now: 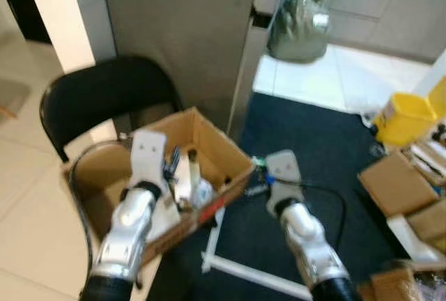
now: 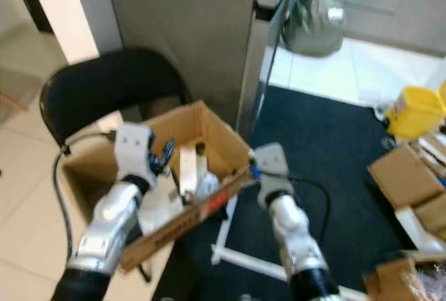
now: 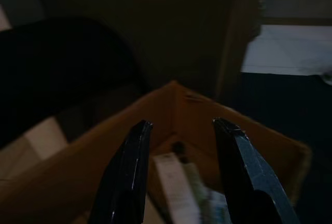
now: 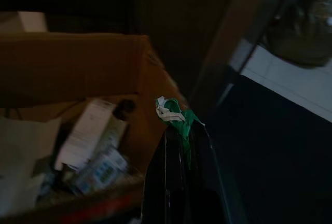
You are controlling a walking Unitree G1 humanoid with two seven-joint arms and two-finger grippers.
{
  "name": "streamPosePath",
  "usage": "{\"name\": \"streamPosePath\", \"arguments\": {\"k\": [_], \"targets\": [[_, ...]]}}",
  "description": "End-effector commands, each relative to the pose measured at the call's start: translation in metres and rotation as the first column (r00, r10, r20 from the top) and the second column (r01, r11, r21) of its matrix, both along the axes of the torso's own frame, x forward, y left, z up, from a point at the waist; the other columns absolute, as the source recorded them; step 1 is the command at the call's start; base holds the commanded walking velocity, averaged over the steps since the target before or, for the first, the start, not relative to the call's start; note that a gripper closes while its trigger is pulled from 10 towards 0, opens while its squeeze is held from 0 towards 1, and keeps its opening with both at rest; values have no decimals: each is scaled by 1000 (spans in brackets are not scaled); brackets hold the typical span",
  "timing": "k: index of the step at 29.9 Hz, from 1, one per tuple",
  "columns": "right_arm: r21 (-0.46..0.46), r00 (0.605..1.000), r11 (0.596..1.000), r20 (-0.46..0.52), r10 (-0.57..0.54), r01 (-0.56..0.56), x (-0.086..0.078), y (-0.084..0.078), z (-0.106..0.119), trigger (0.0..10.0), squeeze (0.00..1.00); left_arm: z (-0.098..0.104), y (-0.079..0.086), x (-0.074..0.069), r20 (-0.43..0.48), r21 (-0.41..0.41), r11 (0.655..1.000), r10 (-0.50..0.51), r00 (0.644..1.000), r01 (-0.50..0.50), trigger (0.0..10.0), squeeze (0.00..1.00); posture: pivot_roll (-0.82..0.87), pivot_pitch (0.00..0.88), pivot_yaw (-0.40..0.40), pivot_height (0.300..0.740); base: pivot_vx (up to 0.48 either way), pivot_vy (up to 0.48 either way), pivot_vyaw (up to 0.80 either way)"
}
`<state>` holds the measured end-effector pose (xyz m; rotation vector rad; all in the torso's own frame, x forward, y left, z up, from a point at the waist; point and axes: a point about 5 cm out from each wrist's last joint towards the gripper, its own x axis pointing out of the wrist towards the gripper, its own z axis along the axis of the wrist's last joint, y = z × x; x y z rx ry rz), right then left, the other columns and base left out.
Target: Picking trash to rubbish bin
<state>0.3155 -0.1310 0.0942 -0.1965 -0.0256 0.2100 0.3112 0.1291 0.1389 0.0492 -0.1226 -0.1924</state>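
So the right gripper [image 4: 179,130] is pinched closed on a little green scrap of trash [image 4: 176,115], crumpled with a whitish bit on it. The scrap sticks out past the fingertips along the line of the fingers, aimed toward the right edge of the cardboard box [image 1: 223,149]; it's too scrunched up to have much of a long axis. In the head view the scrap sits just off the box's 3 o'clock corner, over the dark blue mat [image 1: 313,148].

The box is sitting on a black chair [image 1: 104,95] and already has stuff in it: a tall white carton [image 4: 85,130] lying at an angle, something bottle-like, and paper. There's print on the carton and a red strip on the box's front, but I can't read any of it.

The left gripper [image 3: 181,167] hangs over the box interior, fingers spread apart and empty. Both silver forearms reach forward from 6 o'clock. A yellow bin [image 1: 404,116] sits around 3 o'clock and a green bag [image 1: 300,26] at about 1 o'clock.
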Motion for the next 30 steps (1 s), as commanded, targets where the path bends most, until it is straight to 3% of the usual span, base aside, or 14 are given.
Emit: {"name": "streamPosePath", "arguments": {"k": [1, 12, 22, 27, 28, 30], "targets": [[-2, 999, 1000, -20, -25, 25, -2, -8, -5, 10000, 0, -7, -4, -2, -28, 11, 1000, -14, 1000, 15, 10000, 0, -11, 125, -47, 740, 322, 0, 0], [10, 1000, 1000, -20, -21, 21, -2, -8, -5, 10000, 0, -8, -3, -1, -37, 21, 1000, -6, 999, 7, 10000, 0, -6, 124, -45, 740, 313, 0, 0], [3, 1000, 1000, -21, -15, 15, 2, -7, -5, 10000, 0, -11, -1, -1, -49, 46, 999, 21, 999, -19, 10000, 0, -1, 119, -47, 740, 0, 0, 0], [-2, 1000, 1000, -23, -2, 2, 9, -2, -3, 10000, 0, -21, -2, -2, -104, 112, 994, 2, 995, 10, 10000, 0, 4, 113, -51, 740, 0, 0, 0], [-9, 1000, 1000, -24, 20, -20, 14, 4, -1, 10000, 0, -30, -4, -3, -167, 133, 990, -21, 986, 44, 10000, 0, 4, 111, -53, 740, 0, 0, 0], [-10, 999, 999, -28, 32, -32, 16, 7, -1, 10000, 0, -34, -5, -4, -194, 142, 988, -36, 980, 65, 10000, 0, 4, 111, -53, 740, 0, 0, 0]]}}
